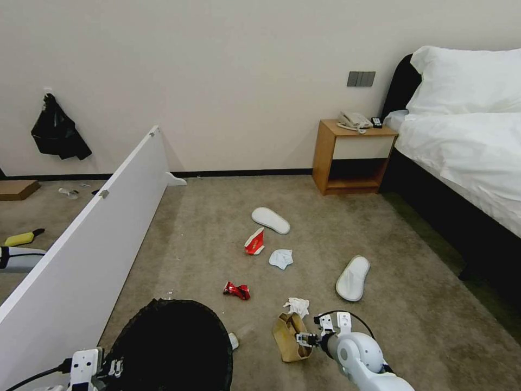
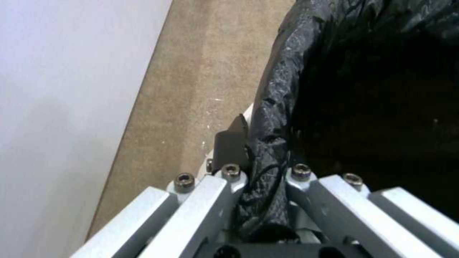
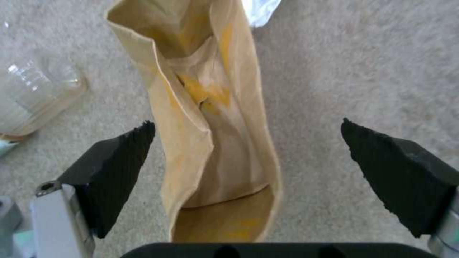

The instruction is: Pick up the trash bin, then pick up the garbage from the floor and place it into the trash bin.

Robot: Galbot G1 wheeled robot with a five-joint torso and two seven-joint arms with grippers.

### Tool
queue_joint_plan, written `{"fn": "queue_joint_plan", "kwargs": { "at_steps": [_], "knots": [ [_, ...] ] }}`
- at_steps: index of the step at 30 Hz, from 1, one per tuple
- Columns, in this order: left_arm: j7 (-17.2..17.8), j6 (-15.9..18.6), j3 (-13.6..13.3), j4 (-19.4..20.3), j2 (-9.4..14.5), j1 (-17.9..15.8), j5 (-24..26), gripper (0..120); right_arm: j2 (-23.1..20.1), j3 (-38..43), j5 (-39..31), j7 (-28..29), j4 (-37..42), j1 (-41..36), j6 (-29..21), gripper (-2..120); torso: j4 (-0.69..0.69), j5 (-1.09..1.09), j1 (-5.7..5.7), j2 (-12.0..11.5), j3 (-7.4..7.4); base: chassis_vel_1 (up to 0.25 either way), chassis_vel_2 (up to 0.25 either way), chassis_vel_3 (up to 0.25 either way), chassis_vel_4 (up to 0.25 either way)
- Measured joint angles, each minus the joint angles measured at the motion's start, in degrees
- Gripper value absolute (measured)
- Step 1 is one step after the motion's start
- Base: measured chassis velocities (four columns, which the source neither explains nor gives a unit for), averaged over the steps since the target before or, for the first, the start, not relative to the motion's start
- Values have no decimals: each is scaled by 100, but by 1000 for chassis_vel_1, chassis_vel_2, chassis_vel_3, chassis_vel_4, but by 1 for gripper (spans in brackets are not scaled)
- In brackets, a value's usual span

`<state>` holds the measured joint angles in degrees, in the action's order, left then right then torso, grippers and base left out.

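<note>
Nowhere could any brand, label or legible writing be made out on the litter. On the carpet (image 1: 347,228) were counted two white slippers (image 1: 270,220) (image 1: 353,278), two white tissues (image 1: 281,258) (image 1: 297,307), one red-and-white carton (image 1: 254,242), one crushed red can (image 1: 236,290), one brown paper bag (image 1: 290,336) and one clear bottle (image 3: 38,93) lying just beside the bag.

The trash bin (image 1: 173,347), lined with a black bag, was seen at the robot's near left, beside a white panel (image 1: 92,239). Its rim was clamped by the left gripper (image 2: 268,179), whose fingers were closed over the folded liner, one outside and one inside.

The paper bag lay flat on the carpet ahead of the robot's right side, its long axis running away from the robot towards the wall, and its open mouth was turned upwards. The right gripper (image 3: 246,150) was held low over the bag's near end, jaws spread wide with one black pad (image 3: 119,168) on each side of the bag and a gap left on both sides; nothing was gripped by it.

A wooden nightstand (image 1: 353,157) and a bed (image 1: 467,141) stood at the far right.
</note>
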<state>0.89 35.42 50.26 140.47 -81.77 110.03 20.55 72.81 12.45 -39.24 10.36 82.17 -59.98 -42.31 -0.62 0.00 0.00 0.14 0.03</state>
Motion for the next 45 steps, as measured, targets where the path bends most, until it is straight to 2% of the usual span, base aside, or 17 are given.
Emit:
{"fn": "queue_joint_plan", "kwargs": {
  "at_steps": [4,6,9,11,12,14,18,20,21,26,27,31,35,39,41,42,45],
  "knots": [
    [0,0,15,-3,14,8,10,3,101,-16,13,1,-161,57,4,100,1,0,0,0,0,0,0,0,0],
    [-1,3,20,-13,14,8,13,3,164,-80,21,6,-356,142,8,90,1,0,0,0,0,0,0,0,0],
    [0,3,20,-16,9,6,13,3,193,-99,22,9,-450,183,8,86,1,0,0,0,0,0,0,0,0],
    [0,6,17,-28,-6,-4,13,3,260,-143,14,155,-709,280,10,74,2,0,0,0,0,0,0,0,0],
    [0,6,17,-28,-6,-4,13,3,260,-143,14,155,-709,280,10,74,2,0,0,0,0,0,0,0,0],
    [2,9,17,-39,-6,-18,13,3,246,-157,15,154,-769,288,11,62,0,0,0,0,0,0,0,0,0],
    [6,16,10,-71,-5,-47,13,3,226,-141,29,137,-776,282,13,52,1,0,0,0,0,0,0,0,0],
    [11,25,-16,-88,-8,-74,12,3,223,-124,32,120,-807,283,15,39,0,0,0,0,0,0,0,0,0],
    [11,25,-16,-88,-8,-74,12,3,223,-124,32,120,-807,283,15,39,0,0,0,0,0,0,0,0,0],
    [16,31,-29,-114,14,-92,12,3,216,-109,37,101,-818,286,17,19,1,0,0,0,0,0,0,0,0],
    [16,31,-29,-114,14,-92,12,3,216,-109,37,101,-818,286,17,19,1,0,0,0,0,0,0,0,0],
    [17,33,-35,-126,29,-106,17,3,205,-46,89,49,-789,242,17,1,0,0,0,0,0,0,0,0,0],
    [18,37,-44,-126,71,-104,36,3,190,106,132,1,-638,170,17,0,1,1,0,0,0,0,0,0,0],
    [67,94,-83,-113,232,-94,236,3,44,551,58,-148,-34,-134,196,0,1,0,0,0,0,0,0,0,0],
    [118,137,-110,-108,418,-118,407,3,-120,796,52,-367,417,-384,648,0,0,2,0,0,0,0,0,0,0],
    [118,137,-110,-108,418,-118,407,3,-120,796,52,-367,417,-384,648,0,0,2,0,0,0,0,0,0,0],
    [199,248,-225,-130,829,-296,630,3,-446,1172,65,-769,1336,-779,1414,0,-1,0,0,-1,0,0,0,0,0]
  ]
}}
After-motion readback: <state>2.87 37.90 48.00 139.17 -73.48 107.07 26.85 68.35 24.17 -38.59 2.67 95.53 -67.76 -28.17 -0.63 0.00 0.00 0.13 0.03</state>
